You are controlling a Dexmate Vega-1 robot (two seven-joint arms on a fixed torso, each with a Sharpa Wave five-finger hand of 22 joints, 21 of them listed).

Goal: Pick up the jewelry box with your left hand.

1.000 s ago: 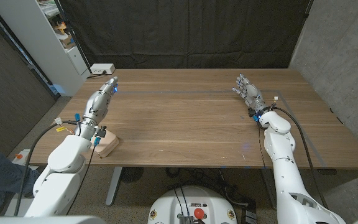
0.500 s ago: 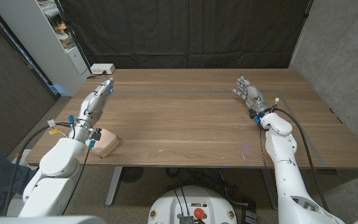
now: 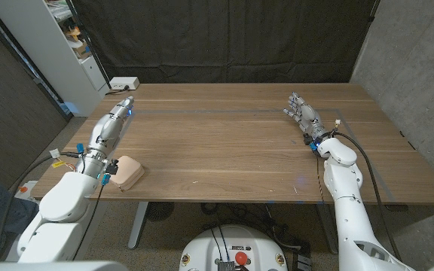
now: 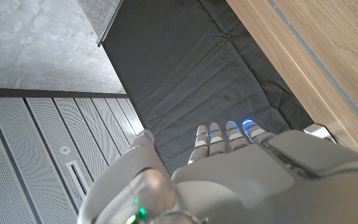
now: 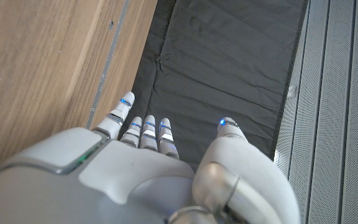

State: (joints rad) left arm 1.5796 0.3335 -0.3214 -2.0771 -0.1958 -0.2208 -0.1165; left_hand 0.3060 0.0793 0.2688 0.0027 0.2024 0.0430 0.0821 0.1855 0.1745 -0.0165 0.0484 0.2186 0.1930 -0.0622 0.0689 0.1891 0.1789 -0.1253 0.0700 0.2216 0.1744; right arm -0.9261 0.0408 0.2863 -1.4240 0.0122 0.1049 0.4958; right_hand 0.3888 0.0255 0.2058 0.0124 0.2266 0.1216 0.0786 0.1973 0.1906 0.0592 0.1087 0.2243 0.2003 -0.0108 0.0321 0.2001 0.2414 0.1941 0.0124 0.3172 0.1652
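A small pale pink jewelry box (image 3: 129,172) sits on the wooden table (image 3: 232,143) near its front left edge, partly behind my left forearm. My left hand (image 3: 114,121) stretches forward above the table's left side, well beyond the box, fingers straight and empty. The left wrist view looks along that hand's palm (image 4: 241,180), its fingers extended toward the dark curtain. My right hand (image 3: 302,114) hovers over the right side of the table, fingers spread and holding nothing. Its palm (image 5: 148,168) appears in the right wrist view.
A white power strip (image 3: 124,83) lies at the table's far left corner. A white shelf unit (image 3: 66,38) stands beyond the left edge. A black curtain (image 3: 224,38) hangs behind the table and a concrete wall (image 3: 413,53) stands at the right.
My left arm has drawn back toward the table's left edge, uncovering more of the jewelry box. The right hand has hardly moved.
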